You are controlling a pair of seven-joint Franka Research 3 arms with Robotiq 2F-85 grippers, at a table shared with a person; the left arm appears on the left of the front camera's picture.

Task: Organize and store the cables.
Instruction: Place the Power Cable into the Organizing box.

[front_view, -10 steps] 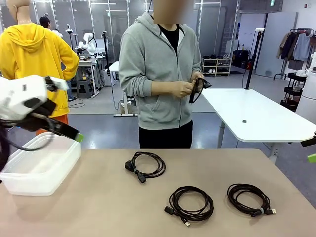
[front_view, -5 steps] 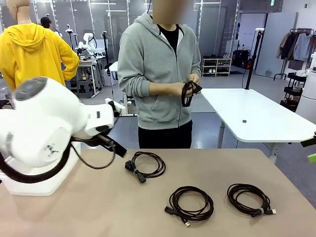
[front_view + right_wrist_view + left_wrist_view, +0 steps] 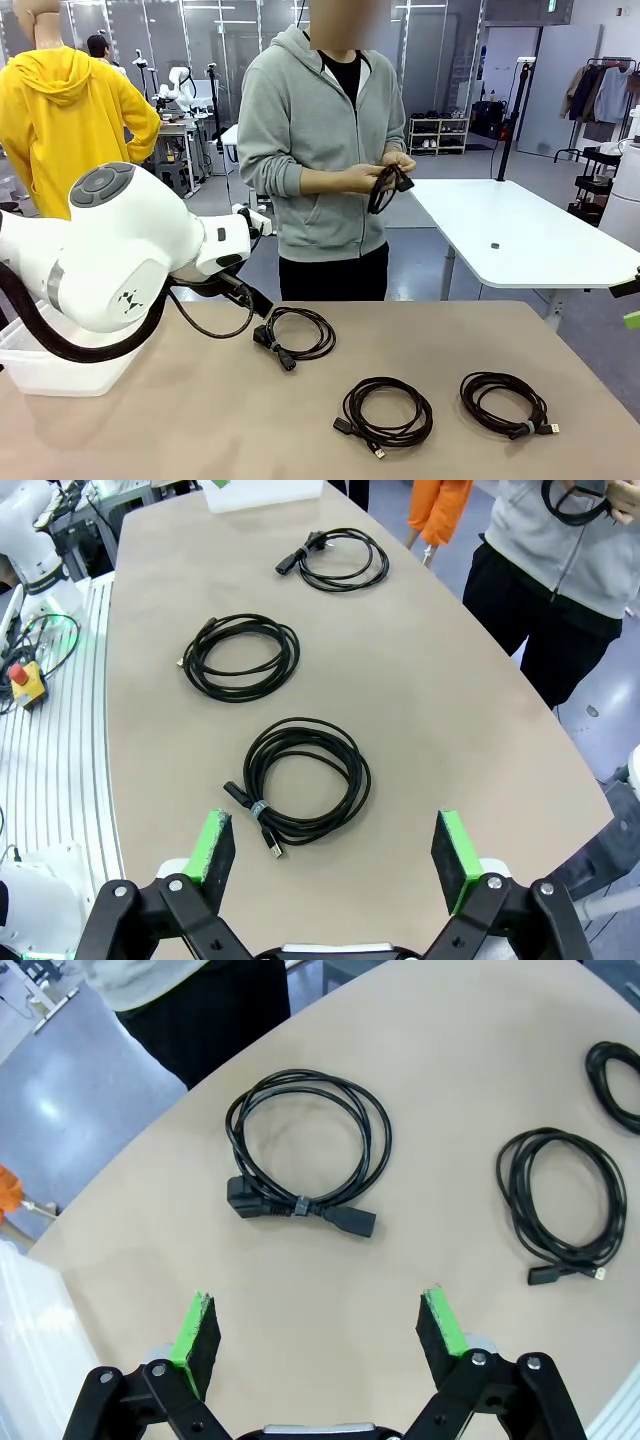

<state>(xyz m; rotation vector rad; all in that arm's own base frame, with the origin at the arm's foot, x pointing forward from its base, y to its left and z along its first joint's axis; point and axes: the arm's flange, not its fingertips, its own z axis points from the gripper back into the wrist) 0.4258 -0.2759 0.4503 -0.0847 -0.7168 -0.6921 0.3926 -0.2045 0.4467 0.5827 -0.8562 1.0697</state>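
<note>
Left pincer (image 3: 317, 1307) and right pincer (image 3: 333, 830) gape empty, facing coiled cables (image 3: 300, 1206) on the table (image 3: 150, 1260)

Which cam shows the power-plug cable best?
Left wrist view: the cable lies whole and close, plugs clear, ahead of the open left tool. Front view shows it smaller, at an angle; right wrist view, small and far.

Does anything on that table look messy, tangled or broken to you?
Nothing stands out. The far cable, the middle cable and the right cable lie flat on the table, each a tidy coil, none touching another. The person's hands hold a fourth cable, also coiled.
</note>
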